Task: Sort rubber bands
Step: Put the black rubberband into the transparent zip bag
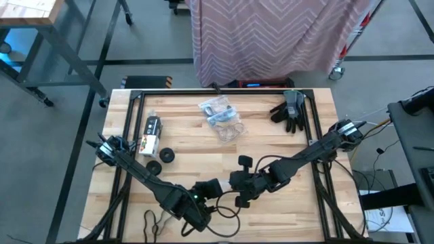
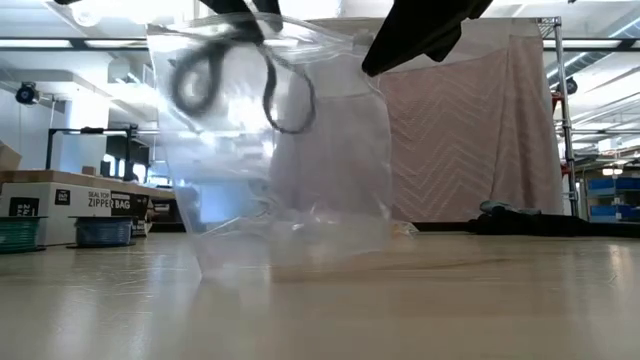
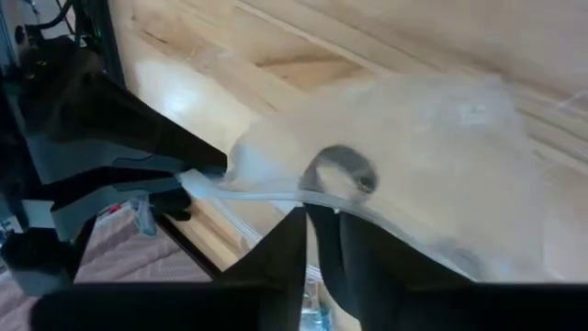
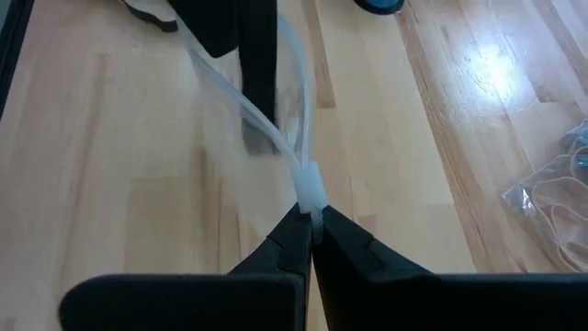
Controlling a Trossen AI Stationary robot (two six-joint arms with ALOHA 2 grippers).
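Both my arms meet low in the centre of the high view, the left arm reaching in from the left edge and the right arm from the right. My right claw (image 4: 310, 217) is closed on the rim of a clear plastic bag (image 2: 290, 160), the folded strip pinched between the tips. My left claw (image 3: 322, 246) is at the same bag's rim, opposite the right; I cannot tell whether it is open or closed. In the low view the bag fills the centre of the frame, hanging upright with its bottom on the table (image 1: 285, 210). A black rubber band (image 2: 195, 75) sits in the bag's upper left part, and a second dark loop (image 2: 288, 100) hangs just right of it; whether that one is inside or at the mouth I cannot tell. In the high view, my arms' own black cables loop at lower centre, just below my claws, and a dark band (image 1: 150, 220) lies at lower left. At upper centre lie other clear bags (image 1: 220, 116), with blue showing in them. The dark gloves (image 1: 290, 110) lie at upper right.
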